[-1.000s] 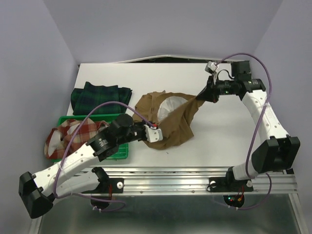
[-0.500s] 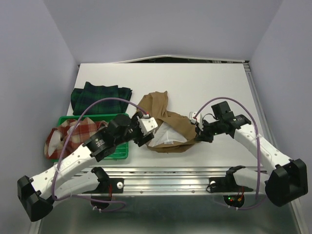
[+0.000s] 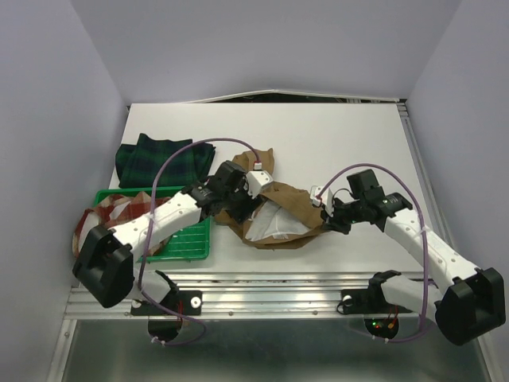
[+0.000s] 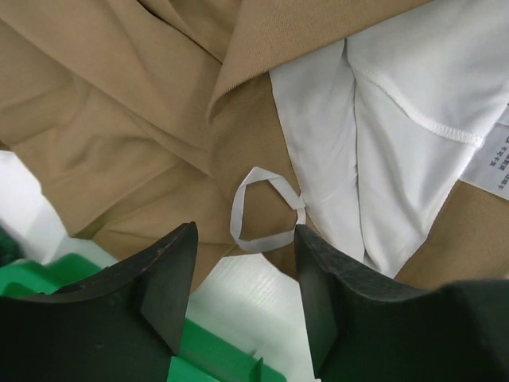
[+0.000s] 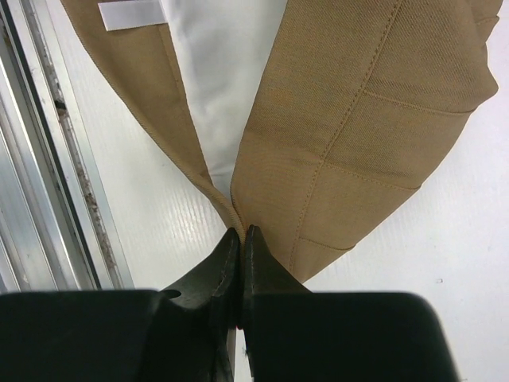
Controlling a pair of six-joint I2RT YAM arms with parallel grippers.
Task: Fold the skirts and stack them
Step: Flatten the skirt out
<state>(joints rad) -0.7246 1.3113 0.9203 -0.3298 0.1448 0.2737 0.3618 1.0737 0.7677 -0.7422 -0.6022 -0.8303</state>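
Pinching an edge of the tan skirt (image 5: 350, 119), the right gripper (image 5: 241, 232) clamps cloth that spreads ahead of it; the left gripper (image 4: 242, 239) hangs agape, the same skirt just beyond its jaws.

The right gripper (image 5: 241, 239) is pinching a fold of the tan skirt (image 5: 374, 135) at its edge, its two dark fingers pressing together with the cloth caught between the tips. The skirt is fanning out from the pinch, showing stitched seams and, on the left, its white lining (image 5: 219, 87) with a white label (image 5: 131, 13). It is lying on the white table (image 5: 445, 263), beside a metal rail (image 5: 48, 183).
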